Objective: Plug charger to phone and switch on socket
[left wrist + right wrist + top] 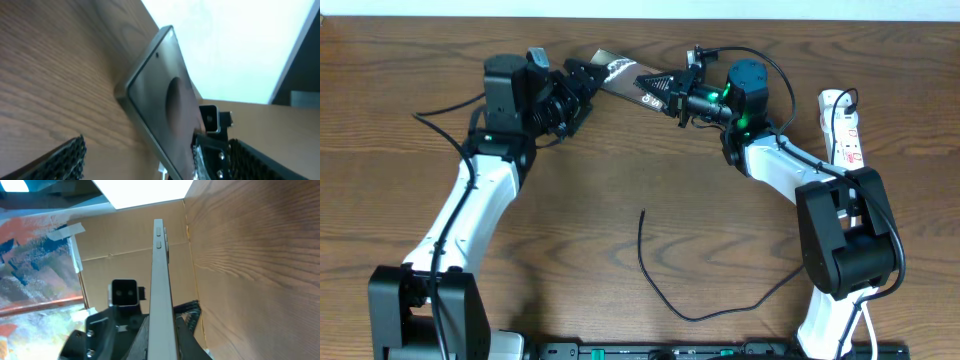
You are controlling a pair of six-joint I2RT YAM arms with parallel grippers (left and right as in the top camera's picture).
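The phone (618, 72) is held up on edge above the far side of the bench (620, 170), clamped at one end by my right jaws; my left jaws stand wide apart around its other end. With this one narrow grip, I think it may swing or slip when the charger (665, 301), lying well apart, is pushed into it.

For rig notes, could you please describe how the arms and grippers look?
The left arm and right arm have white links, black joints and black cables. The right wrist bears a teal cap and green light. The left gripper and right gripper are black; the left's pads are textured.
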